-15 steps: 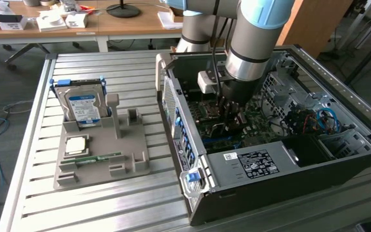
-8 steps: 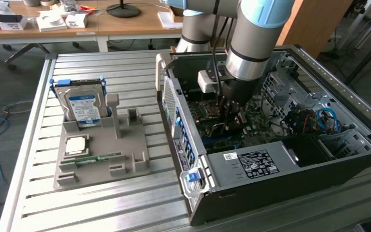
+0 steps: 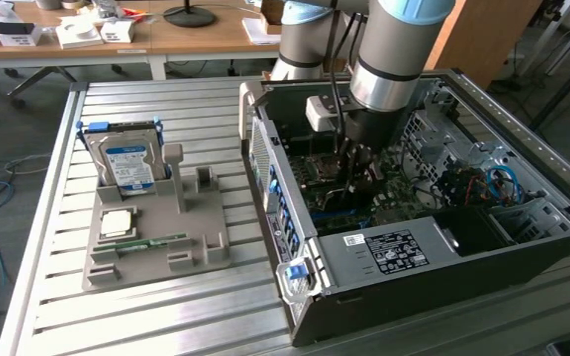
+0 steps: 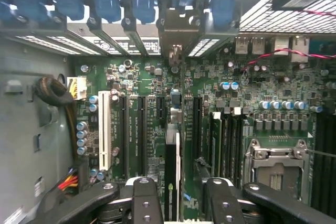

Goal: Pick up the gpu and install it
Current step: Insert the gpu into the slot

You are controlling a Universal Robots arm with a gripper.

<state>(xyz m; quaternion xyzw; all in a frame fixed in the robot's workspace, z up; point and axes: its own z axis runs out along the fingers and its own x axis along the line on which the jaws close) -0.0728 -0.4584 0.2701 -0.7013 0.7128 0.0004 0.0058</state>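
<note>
The gpu [image 4: 170, 156] stands edge-on, upright in a slot of the green motherboard [image 4: 147, 77]. Its metal end bracket [image 4: 176, 30] sits against the case's rear slot openings. My gripper [image 4: 181, 182] is open and straddles the card's top edge. One dark finger [image 4: 144, 198] is on each side, and a gap shows between each finger and the card. In the exterior view the gripper [image 3: 356, 174] reaches down into the open computer case [image 3: 384, 252], and the arm hides the card there.
A grey holder [image 3: 201, 248] on the slatted table carries a silver hard drive [image 3: 127, 163], a square chip [image 3: 116, 222] and a green memory stick [image 3: 151, 242]. Inside the case are a white slot [image 4: 105, 124], memory slots, a CPU socket [image 4: 275, 163] and cables [image 3: 498, 182].
</note>
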